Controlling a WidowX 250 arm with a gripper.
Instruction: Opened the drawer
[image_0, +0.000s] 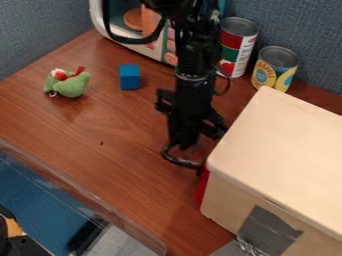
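One red can (230, 44) and one yellow can (274, 70) stand behind the cream box (280, 145). The box's red-fronted drawer (202, 188) is on its left side, by the gripper (184, 144); the drawer is shut, but whether the gripper holds the dark curved handle (179, 161), I can't tell. Farther left of the box lie a blue block (129, 77) and green plush toy (70, 84).

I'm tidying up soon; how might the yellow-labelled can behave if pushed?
The can looks like rigid metal, so it probably won't squash. Standing upright, it would likely slide or tip; its round side suggests it could roll once over.
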